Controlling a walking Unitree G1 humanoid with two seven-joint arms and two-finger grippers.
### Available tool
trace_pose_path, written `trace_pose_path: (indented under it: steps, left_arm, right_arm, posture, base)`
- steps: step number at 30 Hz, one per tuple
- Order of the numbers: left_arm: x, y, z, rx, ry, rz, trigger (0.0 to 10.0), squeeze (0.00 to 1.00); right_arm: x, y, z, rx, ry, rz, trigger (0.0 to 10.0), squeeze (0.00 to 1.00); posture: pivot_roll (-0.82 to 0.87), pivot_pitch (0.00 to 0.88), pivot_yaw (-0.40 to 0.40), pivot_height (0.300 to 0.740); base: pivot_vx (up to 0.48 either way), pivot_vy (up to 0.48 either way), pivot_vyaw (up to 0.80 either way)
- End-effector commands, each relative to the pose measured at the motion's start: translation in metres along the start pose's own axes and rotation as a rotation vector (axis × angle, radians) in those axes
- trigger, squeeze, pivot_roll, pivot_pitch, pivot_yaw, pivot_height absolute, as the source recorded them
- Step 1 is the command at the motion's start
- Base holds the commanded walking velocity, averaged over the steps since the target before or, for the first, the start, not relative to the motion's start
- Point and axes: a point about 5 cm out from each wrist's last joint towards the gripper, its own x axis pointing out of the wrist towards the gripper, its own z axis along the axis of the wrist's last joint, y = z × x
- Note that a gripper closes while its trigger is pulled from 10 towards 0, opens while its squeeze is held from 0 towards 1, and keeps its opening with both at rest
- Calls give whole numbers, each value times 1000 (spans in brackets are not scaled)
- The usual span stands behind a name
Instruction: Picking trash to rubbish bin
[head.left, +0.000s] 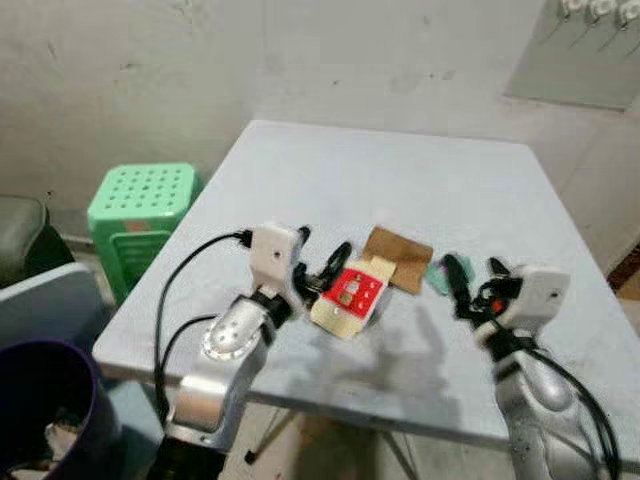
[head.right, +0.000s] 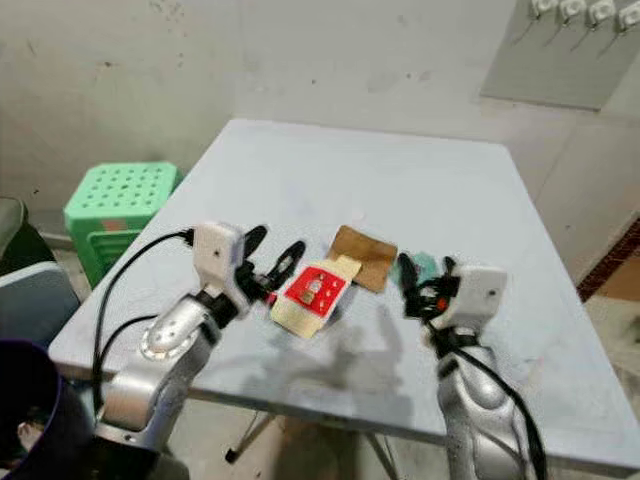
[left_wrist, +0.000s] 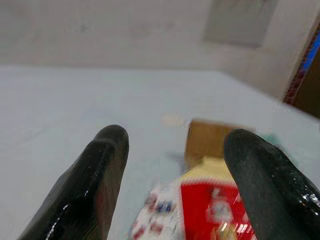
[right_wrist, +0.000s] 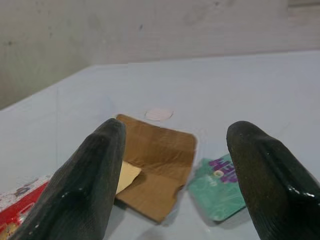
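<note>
On the counter (head.left: 400, 190): pale square top carrying three scraps of trash near its 6 o'clock edge, within both arms' reach.
Rubbish bin (head.left: 45, 400): dark tub on the floor at 8 o'clock, beside a green stool (head.left: 140, 215); probably where the trash is to go.
Left hand (head.left: 322, 268): fingers spread, just beside the red-and-cream packet (head.left: 350, 295) at its 9 o'clock, apparently lined up to grab it.
Right hand (head.left: 473, 280): fingers spread, aimed over the small green wrapper (right_wrist: 220, 187).
Brown card (head.left: 400, 257): flat, partly under the packet at 12 o'clock.
</note>
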Motion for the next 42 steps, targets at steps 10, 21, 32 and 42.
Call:
trace_pose_path:
  steps: [10,21,32,42]
  left_arm:
    - [-8,-27,-5,96,2,-132,10000,0]
    - [-17,-42,-6,76,5,-183,10000,0]
    - [-15,-27,4,97,-4,-159,10000,0]
    - [-11,-20,13,89,-32,-135,10000,0]
  right_arm:
    - [7,-41,2,-153,43,6,10000,0]
    - [32,-54,3,-204,66,73,10000,0]
    - [50,-64,8,-207,85,135,10000,0]
    - [62,-68,11,-177,106,157,10000,0]
  posture:
    - [-26,89,-47,740]
    - [-10,120,-59,740]
    - [3,123,-51,740]
    - [-2,122,-42,740]
  base:
    - [0,0,0]
    - [0,0,0]
    - [0,0,0]
    - [0,0,0]
